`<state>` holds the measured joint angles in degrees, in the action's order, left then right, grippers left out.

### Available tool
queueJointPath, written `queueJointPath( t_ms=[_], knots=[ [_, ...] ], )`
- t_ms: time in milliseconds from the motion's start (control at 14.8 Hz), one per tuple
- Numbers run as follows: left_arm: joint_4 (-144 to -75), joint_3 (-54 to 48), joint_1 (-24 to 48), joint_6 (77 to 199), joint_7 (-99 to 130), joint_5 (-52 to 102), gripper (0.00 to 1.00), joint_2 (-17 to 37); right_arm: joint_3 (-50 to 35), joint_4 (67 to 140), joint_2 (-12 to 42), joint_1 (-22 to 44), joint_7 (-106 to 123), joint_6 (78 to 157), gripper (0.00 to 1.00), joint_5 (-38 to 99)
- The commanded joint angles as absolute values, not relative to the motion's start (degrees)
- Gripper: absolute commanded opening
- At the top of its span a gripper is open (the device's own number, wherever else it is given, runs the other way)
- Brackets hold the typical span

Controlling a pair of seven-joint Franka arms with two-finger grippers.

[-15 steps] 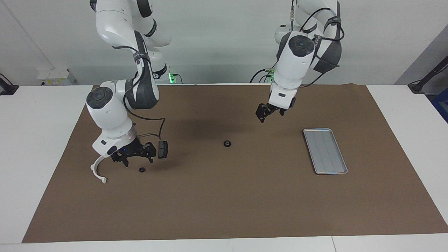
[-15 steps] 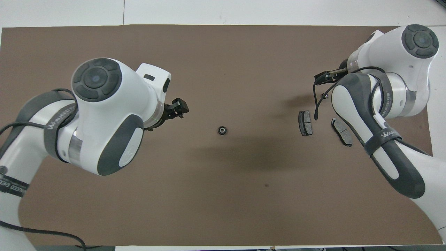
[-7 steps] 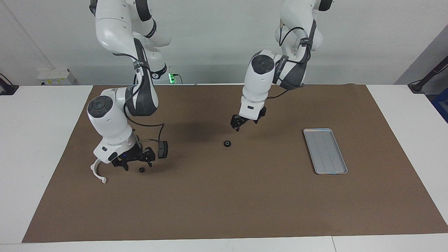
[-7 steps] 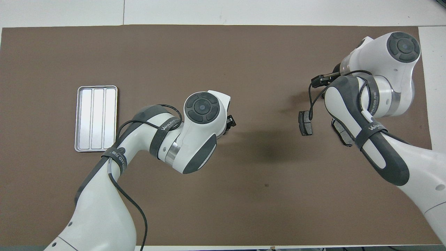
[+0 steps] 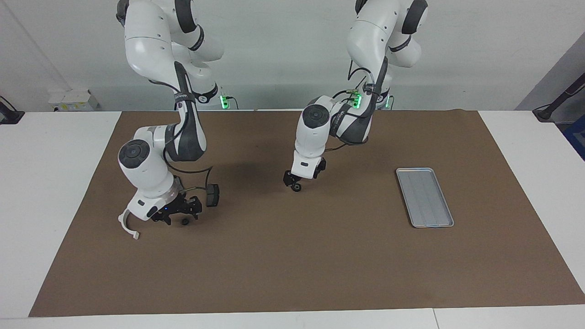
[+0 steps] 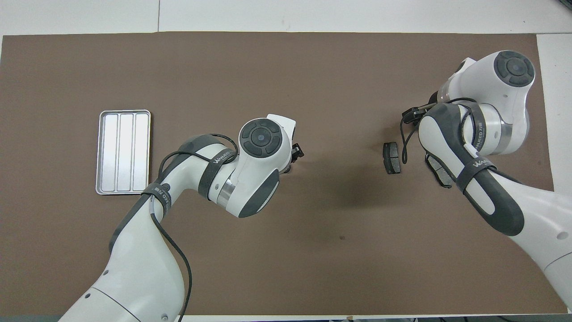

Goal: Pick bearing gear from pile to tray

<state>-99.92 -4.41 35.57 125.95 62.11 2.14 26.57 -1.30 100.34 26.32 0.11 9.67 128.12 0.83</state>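
Brown matting covers the white surface [image 5: 292,274], with a plain wall past the two arms. The tray [image 5: 425,197] lies bare toward the left arm's end. The pile sits toward the right arm's end: a white bracket [image 5: 121,223], two brake pads [image 5: 211,195] and a tiny black round piece [image 5: 185,222].

The right hand [image 5: 177,214] hangs low over that pile. It is spread.

The gear [image 5: 297,188] lies alone mid-surface, well apart from the tray. The left hand [image 5: 292,183] is spread and low, just above it. We cannot tell whether it touches.

To grasp well, we would centre the gear between the tips, settle down to the mat, then close gently and lift straight, because so small and round a part may roll or squirt out.
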Motion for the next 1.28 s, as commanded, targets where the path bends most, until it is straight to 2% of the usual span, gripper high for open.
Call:
queueJointPath(
  t_ms=[0,539,943,1213],
  knots=[
    [-91.4,-2.9,37.9,119.1,65.1,1.7,1.00,31.9,-2.1,102.3,25.8,-1.3,11.3,130.1,0.90,0.7],
    [-92.2,-2.9,38.6,121.1,66.4,1.1,1.00,32.3,-2.1,103.4,26.0,-1.0,10.9,131.3,0.89,0.7],
    [-92.9,-2.9,38.1,122.2,67.2,1.1,0.74,32.3,-2.1,103.2,26.9,-1.1,6.6,132.5,0.88,0.8],
    [-93.1,-2.9,37.7,122.6,67.1,1.0,0.68,32.3,-2.1,103.0,27.2,-1.1,5.0,132.6,0.88,0.8]
  ],
)
